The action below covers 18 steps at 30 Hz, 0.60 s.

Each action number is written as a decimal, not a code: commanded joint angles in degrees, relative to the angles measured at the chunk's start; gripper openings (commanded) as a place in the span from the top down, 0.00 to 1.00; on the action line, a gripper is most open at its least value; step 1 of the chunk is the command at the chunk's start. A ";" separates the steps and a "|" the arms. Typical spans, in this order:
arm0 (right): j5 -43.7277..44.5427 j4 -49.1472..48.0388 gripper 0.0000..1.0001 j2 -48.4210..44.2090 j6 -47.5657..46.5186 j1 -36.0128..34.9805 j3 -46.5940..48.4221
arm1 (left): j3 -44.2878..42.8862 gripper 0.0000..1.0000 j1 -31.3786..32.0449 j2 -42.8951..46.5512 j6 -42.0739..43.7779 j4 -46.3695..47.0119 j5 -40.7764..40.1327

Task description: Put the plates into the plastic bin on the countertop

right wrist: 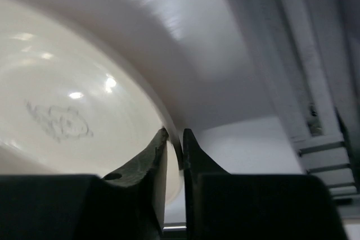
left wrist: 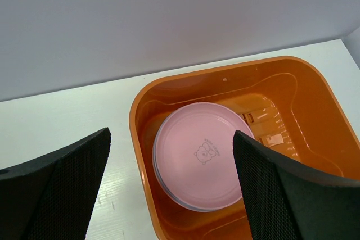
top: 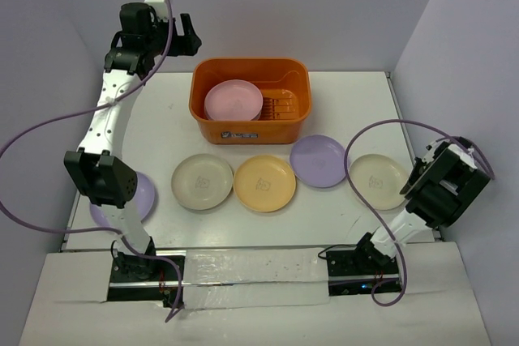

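Observation:
The orange bin (top: 209, 123) stands at the back middle of the white countertop (top: 349, 87). A pink plate (top: 233, 100) tops a small stack inside it, also in the left wrist view (left wrist: 197, 153). My left gripper (top: 185, 38) hangs open and empty above the bin's left end, as its wrist view (left wrist: 171, 189) shows. In front of the bin lie a cream plate (top: 202, 181), a yellow-orange plate (top: 264, 183) and a lavender plate (top: 319, 160). My right gripper (right wrist: 175, 144) is shut on the rim of a cream plate (right wrist: 62, 94), seen at the right in the top view (top: 375, 178).
Another lavender plate (top: 139, 198) lies at the left edge, partly hidden under my left arm. Grey walls close the table at the back and both sides. The bin's right half shows its slotted floor (top: 280, 103).

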<state>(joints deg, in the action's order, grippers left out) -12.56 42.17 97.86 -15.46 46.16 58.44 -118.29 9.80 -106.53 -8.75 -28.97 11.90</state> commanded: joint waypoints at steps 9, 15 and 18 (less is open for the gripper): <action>-5.13 10.96 1.00 -7.68 -5.94 3.41 13.24 | 5.64 0.04 -2.07 5.93 -0.09 0.72 -1.89; -18.61 14.70 1.00 -15.01 -4.43 2.36 18.40 | 8.96 0.01 -8.45 7.28 -4.31 0.29 2.34; -22.01 11.95 1.00 -17.75 3.17 -2.44 18.41 | 10.89 0.01 -12.66 8.11 -4.82 -0.43 4.82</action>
<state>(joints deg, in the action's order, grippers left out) -25.98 55.36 84.29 -19.66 47.99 74.20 -108.53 1.56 -102.56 -11.18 -29.57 13.34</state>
